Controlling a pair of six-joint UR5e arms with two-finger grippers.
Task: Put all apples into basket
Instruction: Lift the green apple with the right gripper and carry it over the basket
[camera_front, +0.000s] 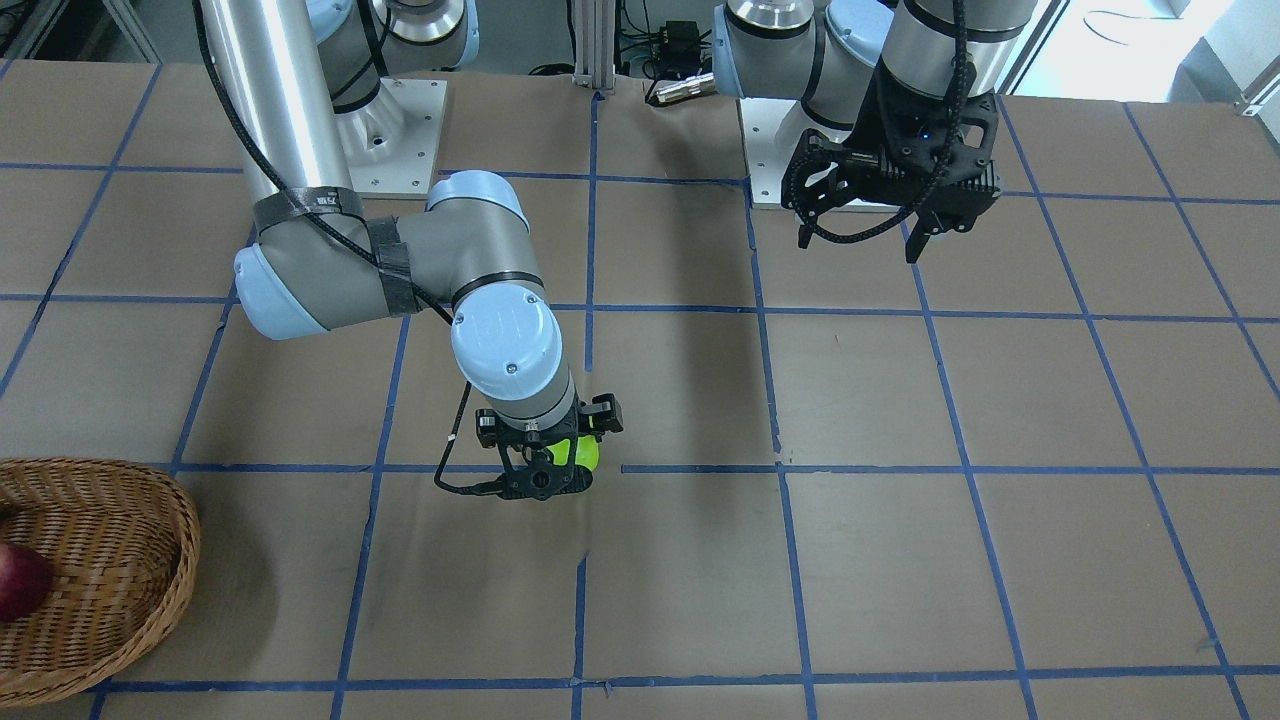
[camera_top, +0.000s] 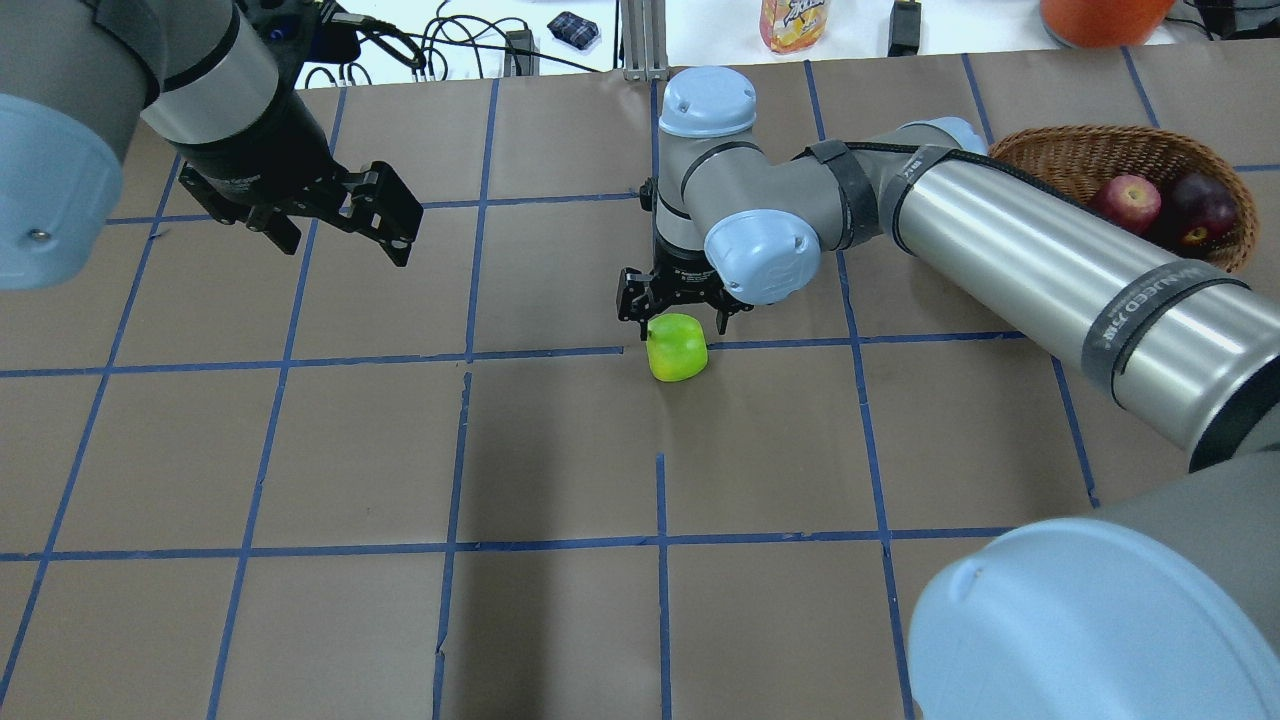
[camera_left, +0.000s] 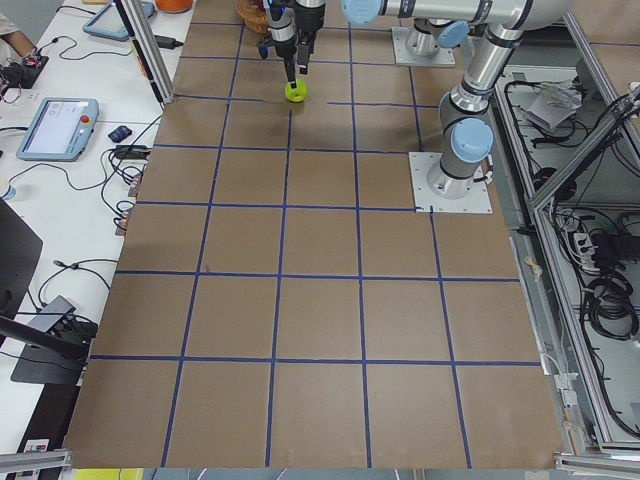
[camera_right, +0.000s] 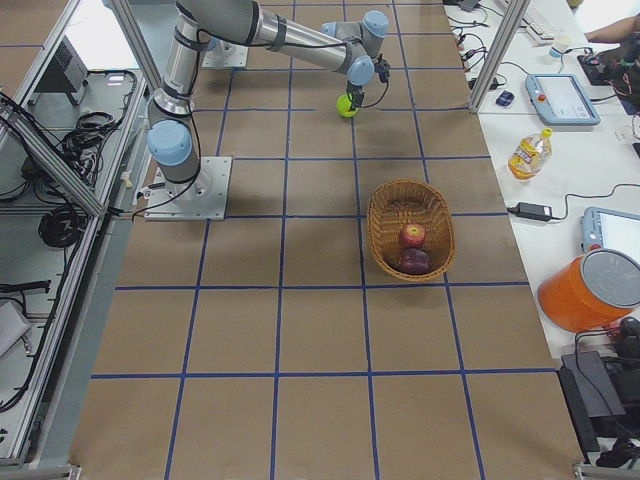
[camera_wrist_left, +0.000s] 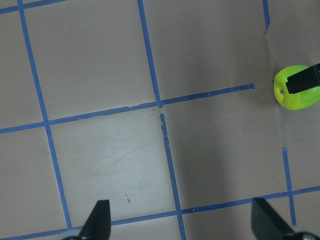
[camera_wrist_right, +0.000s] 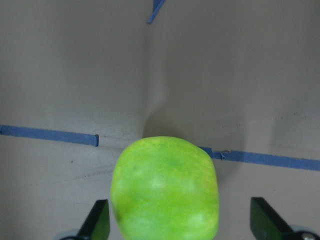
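One apple is not yet in. At the upper left of the overhead view my left claw hangs spread and empty. At centre my right claw stands spread around the green apple, which rests on a blue tape line, my fingertips on either side and not touching it. At upper right, the basket holds the red apple and the dark apple. Next, I judge, I should close gently, lift, then carry it right. The table is brown paper gridded with tape, and cables and a bottle lie beyond its far edge.
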